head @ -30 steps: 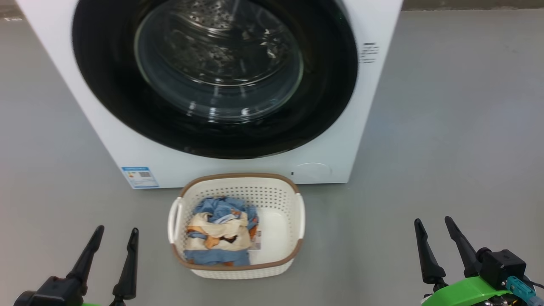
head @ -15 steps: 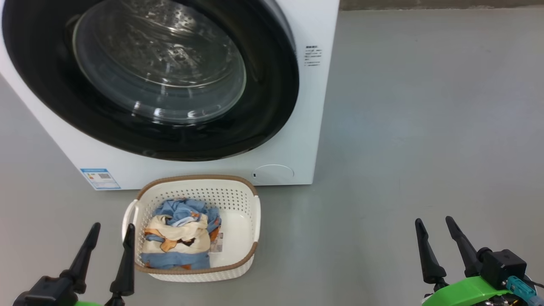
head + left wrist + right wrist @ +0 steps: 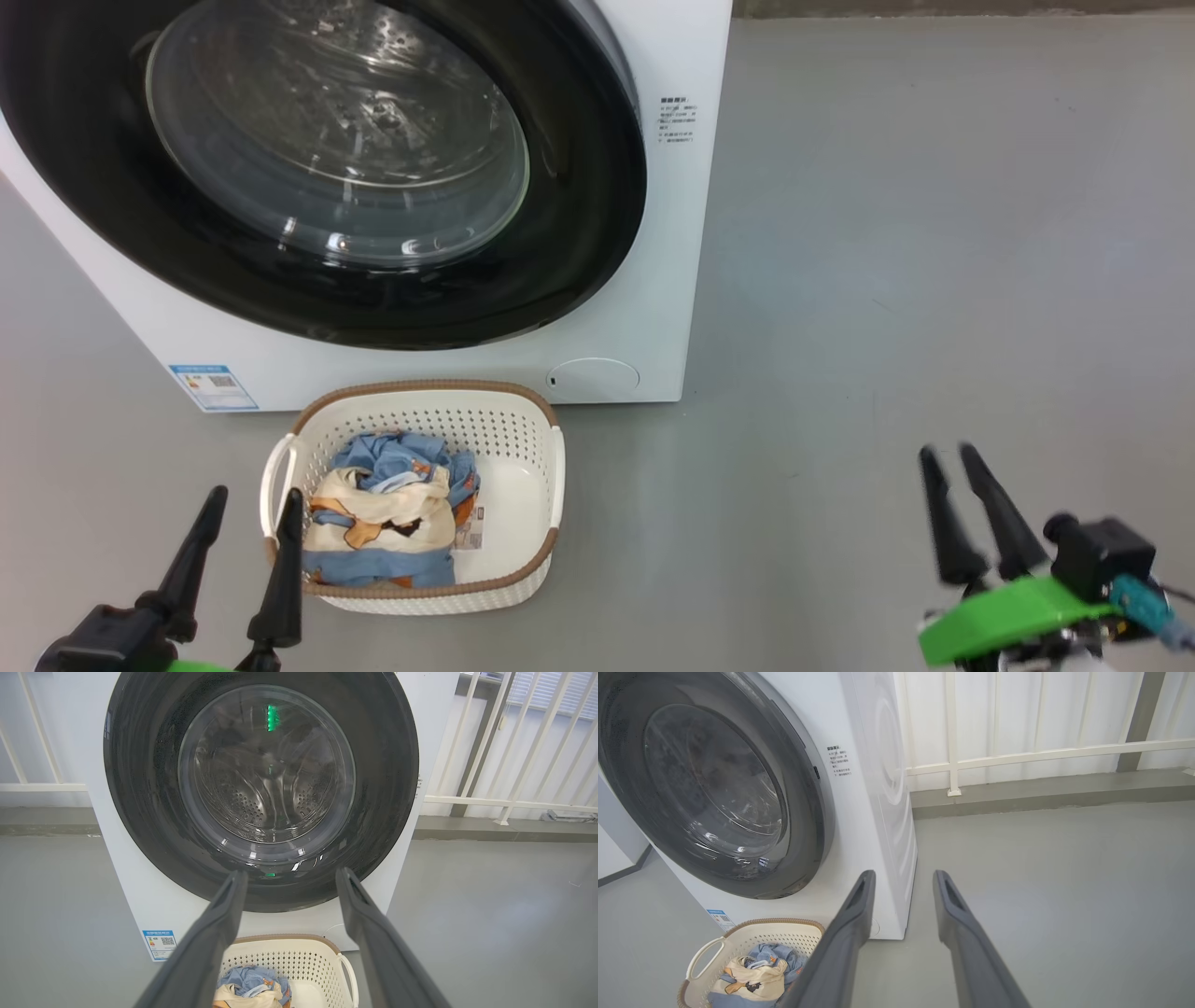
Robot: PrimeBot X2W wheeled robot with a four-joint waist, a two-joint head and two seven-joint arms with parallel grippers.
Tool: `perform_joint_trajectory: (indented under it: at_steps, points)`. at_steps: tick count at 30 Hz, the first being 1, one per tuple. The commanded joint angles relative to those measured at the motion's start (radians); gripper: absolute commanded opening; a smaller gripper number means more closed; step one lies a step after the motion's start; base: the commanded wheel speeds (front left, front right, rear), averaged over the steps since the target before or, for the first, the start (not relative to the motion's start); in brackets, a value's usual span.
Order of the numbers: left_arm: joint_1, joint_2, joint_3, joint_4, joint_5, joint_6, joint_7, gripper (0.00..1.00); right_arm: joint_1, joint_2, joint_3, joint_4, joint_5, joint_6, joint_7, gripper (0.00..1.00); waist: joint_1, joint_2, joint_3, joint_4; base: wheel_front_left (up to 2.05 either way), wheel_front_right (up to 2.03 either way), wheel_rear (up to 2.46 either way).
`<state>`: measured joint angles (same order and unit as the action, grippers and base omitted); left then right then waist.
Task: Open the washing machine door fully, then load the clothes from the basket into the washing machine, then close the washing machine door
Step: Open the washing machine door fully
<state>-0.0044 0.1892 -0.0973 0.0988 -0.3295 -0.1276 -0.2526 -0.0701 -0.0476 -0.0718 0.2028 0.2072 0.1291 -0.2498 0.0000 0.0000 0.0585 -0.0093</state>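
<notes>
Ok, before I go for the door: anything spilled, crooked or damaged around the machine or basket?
Nothing stands out. The washing machine door sits shut. The basket stands upright on the floor in front of it, with the clothes bundled inside, none over its rim. The left claw and right claw are empty.

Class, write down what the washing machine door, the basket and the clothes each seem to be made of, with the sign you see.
The washing machine door: glossy black ring, probably plastic, around a clear bowl, likely glass; both carry sharp reflections.
The basket: matte cream plastic, moulded with rows of holes; brown rim looks woven.
The clothes: soft printed fabric, crumpled in folds.
</notes>
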Motion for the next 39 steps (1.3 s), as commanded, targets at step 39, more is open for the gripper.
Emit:
perform_joint_trajectory:
  at_steps: [39]
  points:
    - [-0.142, 0.041, -0.053, -0.070, -0.067, -0.003, -0.009, 1.00, -0.804, -0.109, 0.198, 0.239, 1.021, 0.002, 0.097, 0.00, 0.0000, 0.0000, 0.163, 0.116, 0.00, 0.00, 0.00]
